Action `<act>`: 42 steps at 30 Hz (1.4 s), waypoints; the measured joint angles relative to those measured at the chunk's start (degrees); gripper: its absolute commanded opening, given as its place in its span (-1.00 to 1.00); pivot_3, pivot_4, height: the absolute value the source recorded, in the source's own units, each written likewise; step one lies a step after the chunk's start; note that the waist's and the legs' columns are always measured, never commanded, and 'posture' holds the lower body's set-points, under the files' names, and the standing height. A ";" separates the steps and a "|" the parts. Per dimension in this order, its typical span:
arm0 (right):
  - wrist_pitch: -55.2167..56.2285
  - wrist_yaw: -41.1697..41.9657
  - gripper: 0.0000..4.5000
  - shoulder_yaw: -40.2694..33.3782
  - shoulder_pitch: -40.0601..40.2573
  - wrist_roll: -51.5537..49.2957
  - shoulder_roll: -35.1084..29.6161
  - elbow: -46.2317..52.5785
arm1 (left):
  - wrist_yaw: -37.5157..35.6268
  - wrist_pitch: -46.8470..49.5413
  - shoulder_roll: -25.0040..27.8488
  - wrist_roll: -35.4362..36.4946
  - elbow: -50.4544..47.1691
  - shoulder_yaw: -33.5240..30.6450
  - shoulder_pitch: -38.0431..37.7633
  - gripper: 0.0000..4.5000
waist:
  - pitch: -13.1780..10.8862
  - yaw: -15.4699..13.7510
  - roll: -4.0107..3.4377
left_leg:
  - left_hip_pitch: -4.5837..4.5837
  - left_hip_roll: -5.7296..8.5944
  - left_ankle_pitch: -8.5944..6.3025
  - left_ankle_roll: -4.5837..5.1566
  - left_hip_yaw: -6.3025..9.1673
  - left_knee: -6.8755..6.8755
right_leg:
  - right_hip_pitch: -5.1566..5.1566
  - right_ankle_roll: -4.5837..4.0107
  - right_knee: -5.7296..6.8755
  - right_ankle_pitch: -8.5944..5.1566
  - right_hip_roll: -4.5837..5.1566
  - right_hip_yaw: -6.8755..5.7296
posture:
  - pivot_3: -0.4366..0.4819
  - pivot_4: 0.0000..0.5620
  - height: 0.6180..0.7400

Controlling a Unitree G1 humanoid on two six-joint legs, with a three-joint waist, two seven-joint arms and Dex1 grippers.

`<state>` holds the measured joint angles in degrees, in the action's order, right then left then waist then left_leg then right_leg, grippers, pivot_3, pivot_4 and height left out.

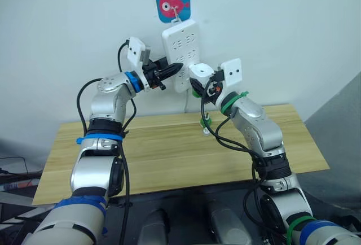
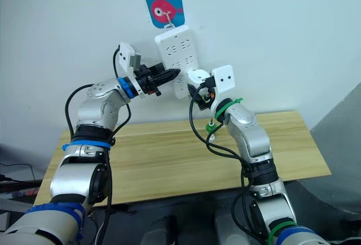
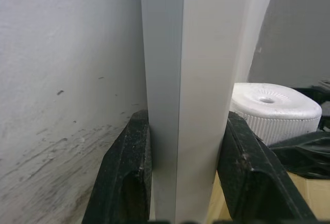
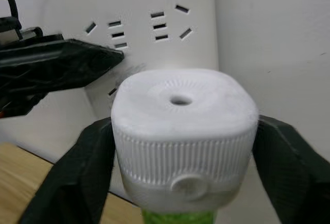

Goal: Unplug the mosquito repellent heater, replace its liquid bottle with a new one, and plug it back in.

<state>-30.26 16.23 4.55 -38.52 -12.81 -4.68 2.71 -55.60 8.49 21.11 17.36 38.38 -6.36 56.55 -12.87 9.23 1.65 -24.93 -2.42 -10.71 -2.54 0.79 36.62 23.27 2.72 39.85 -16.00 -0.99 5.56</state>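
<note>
Two grippers meet at the white power strip [image 1: 179, 56], which hangs on the wall from a hook on a blue card with a red fish [image 1: 172, 2], above the far edge of the wooden table [image 1: 169, 154]. The left gripper [image 1: 172, 70] reaches in from the strip's left side, and its two black fingers [image 3: 124, 172] are clamped on the strip's edge, one finger on the front face and one behind it against the wall. The right gripper [image 4: 180, 146] is opening around the mosquito repellent heater [image 4: 183, 126], with one finger on each side of the ribbed white body. The heater sits at the strip's lower right corner, right beside the strip's face near the slotted sockets; whether its prongs are seated in a socket cannot be told. A green liquid bottle [image 1: 196, 92] hangs beneath the heater, its top showing just under the white body in the right wrist view. A small green and white item [image 1: 205, 123] stands on the table near its far edge, below the right gripper.
</note>
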 measured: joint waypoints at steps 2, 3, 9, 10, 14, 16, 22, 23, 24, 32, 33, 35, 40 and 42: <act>-2.12 0.19 0.97 0.98 2.23 0.11 -1.56 4.29 | -0.30 -1.11 0.06 -0.03 0.00 0.40 -0.03 -0.40 | 0.00 -0.37 0.00 | -0.02 0.04 -0.01 -0.02 -0.01 -0.20 | 0.02 0.00 -0.16 0.00 0.05 -0.01 | -0.32 -0.35 1.00; -3.75 0.33 0.99 1.27 3.69 0.06 -2.27 6.62 | -0.32 -1.65 0.08 -0.18 0.04 0.46 -0.13 -0.25 | 0.00 -0.69 0.00 | -0.03 0.04 -0.01 -0.02 -0.01 -0.28 | 0.03 0.00 -0.24 0.00 0.06 -0.01 | -0.30 -0.34 1.00; -10.98 1.26 1.00 2.63 7.83 -1.46 -4.18 16.45 | 4.23 -4.04 2.55 -1.46 -0.40 -0.11 -1.85 0.57 | -0.01 -0.50 0.00 | 0.07 -0.14 0.00 -0.03 -0.07 -0.40 | 0.16 -0.01 -0.11 0.00 -0.10 0.07 | -0.22 -0.33 1.00; -11.84 1.30 1.00 2.97 8.04 -1.87 -4.23 17.66 | 4.33 -4.32 2.54 -1.48 -1.03 -0.11 -2.36 0.68 | -0.01 -0.48 0.01 | 0.07 -0.18 0.01 -0.03 -0.07 -0.40 | 0.18 -0.01 -0.09 0.00 -0.16 0.10 | -0.20 -0.34 1.00; -14.17 1.74 1.00 3.61 8.64 -2.63 -4.28 20.43 | 6.12 -3.95 2.83 -1.46 -4.45 -0.11 -4.64 0.89 | -0.01 -0.40 0.01 | 0.18 -0.26 0.06 -0.03 0.09 -0.40 | 0.22 -0.17 0.01 0.10 -0.43 0.21 | -0.16 -0.36 1.00; -14.60 2.43 1.00 4.12 8.82 -2.97 -4.78 21.35 | 8.16 -3.90 4.85 -1.57 -7.72 -0.23 -6.97 0.89 | -0.01 -0.16 0.00 | 0.20 -0.31 0.08 -0.03 0.21 -0.41 | 0.30 -0.26 0.05 0.15 -0.63 0.31 | -0.13 -0.36 1.00; -14.01 5.23 0.92 5.42 9.64 -3.06 -8.79 22.91 | 11.13 -0.76 14.45 -1.35 -20.14 -4.93 -17.79 0.91 | -0.01 -0.43 0.00 | 0.18 -0.41 0.07 -0.05 0.37 -0.70 | 0.46 -0.47 0.10 0.04 -0.81 0.23 | -0.04 -0.34 1.00; -13.90 5.93 0.83 5.29 10.10 -3.16 -9.66 23.13 | 10.35 0.25 16.31 -0.62 -23.35 -6.01 -21.10 0.91 | 0.00 -0.95 0.00 | 0.13 -0.43 0.03 -0.11 0.38 -0.74 | 0.51 -0.58 0.09 -0.02 -0.77 0.17 | -0.02 -0.34 1.00; -13.85 6.54 0.73 5.10 10.48 -3.34 -10.33 23.28 | 9.33 1.48 17.22 0.21 -25.93 -6.58 -23.80 0.91 | -0.01 -1.53 0.00 | 0.08 -0.41 0.01 -0.16 0.40 -0.76 | 0.52 -0.70 0.09 -0.10 -0.70 0.08 | 0.00 -0.34 1.00; -12.42 11.53 -0.57 4.91 12.25 -6.32 -14.27 27.69 | -0.95 11.34 22.57 12.96 -58.43 -7.59 -49.22 0.91 | 0.00 -6.64 0.15 | -0.41 -0.16 -0.21 -0.50 0.53 -0.66 | 0.73 -0.91 0.05 -0.51 0.08 -0.25 | 0.05 -0.33 1.00; -12.04 11.56 -0.73 5.05 12.28 -6.27 -14.37 27.68 | -0.75 11.49 22.56 13.73 -60.97 -7.86 -50.21 0.91 | 0.00 -7.02 0.15 | -0.40 -0.15 -0.21 -0.49 0.47 -0.63 | 0.69 -0.80 -0.01 -0.56 0.09 -0.16 | 0.05 -0.33 1.00; -11.22 11.17 -0.99 5.37 12.24 -5.83 -14.36 27.34 | -0.30 11.52 22.32 14.36 -64.78 -7.72 -52.04 0.91 | 0.00 -7.29 0.15 | -0.27 -0.16 -0.18 -0.44 0.40 -0.54 | 0.54 -0.54 -0.06 -0.58 0.08 -0.09 | 0.05 -0.34 1.00; -9.58 8.40 -0.99 5.63 11.23 -2.41 -13.84 23.78 | -0.07 11.18 21.60 15.52 -68.58 -6.61 -53.54 0.91 | 0.00 -7.31 0.16 | 0.17 -0.18 -0.08 -0.30 0.26 -0.54 | 0.12 -0.93 -0.19 -0.59 0.05 -0.07 | 0.03 -0.34 1.00; -9.21 7.23 -0.99 5.60 10.52 -1.61 -13.20 22.54 | -0.20 10.88 21.60 15.52 -68.99 -6.09 -53.55 0.91 | 0.00 -7.31 0.16 | 0.18 -0.18 -0.08 -0.30 0.22 -0.55 | 0.13 -0.93 -0.19 -0.59 0.03 -0.08 | 0.01 -0.36 1.00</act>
<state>-39.47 23.46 10.15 -28.00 -14.43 -17.89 25.25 -55.80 19.36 42.71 32.88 -30.61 -12.44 3.01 -12.86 1.91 1.81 -24.75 -2.60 -10.79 -2.83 1.01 36.07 23.40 1.79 39.65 -16.59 -0.97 5.48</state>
